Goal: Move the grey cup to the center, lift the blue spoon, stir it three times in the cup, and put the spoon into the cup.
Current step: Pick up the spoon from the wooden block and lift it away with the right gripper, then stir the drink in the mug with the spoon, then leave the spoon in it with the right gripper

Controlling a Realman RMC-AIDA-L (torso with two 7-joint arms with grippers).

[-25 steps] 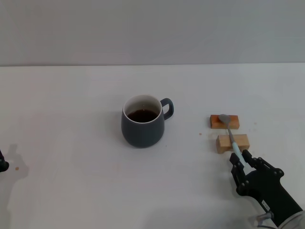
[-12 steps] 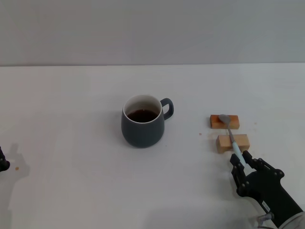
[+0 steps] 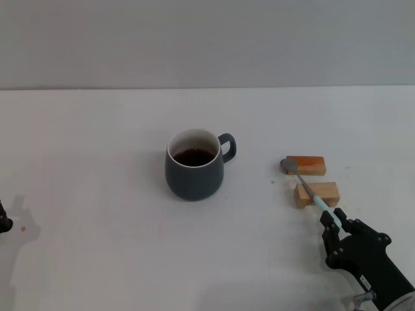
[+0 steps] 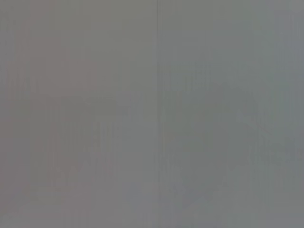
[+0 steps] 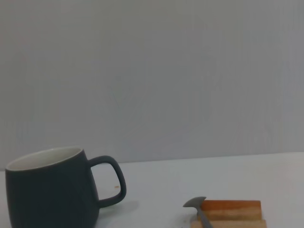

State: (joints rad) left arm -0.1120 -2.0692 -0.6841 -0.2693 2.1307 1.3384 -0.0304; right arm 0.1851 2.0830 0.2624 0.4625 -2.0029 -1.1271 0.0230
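Observation:
The grey cup (image 3: 194, 165) stands upright near the table's middle, handle to the right, dark liquid inside. It also shows in the right wrist view as the cup (image 5: 47, 190). The blue spoon (image 3: 305, 184) slants from its grey bowl, just left of the far wooden block, across the near block to its pale handle end. My right gripper (image 3: 332, 220) is shut on that handle end at the front right. The right wrist view shows the spoon's bowl (image 5: 195, 203) and part of its handle. A dark bit of my left arm (image 3: 3, 223) sits at the table's far left edge.
Two small wooden blocks lie right of the cup: the orange far block (image 3: 306, 165) and the paler near block (image 3: 321, 193). A grey wall rises behind the white table (image 3: 97, 129). The left wrist view shows only plain grey.
The spoon's bowl has swung left off the far block and now sits beside it. My right gripper has shifted slightly right and toward the front with the handle.

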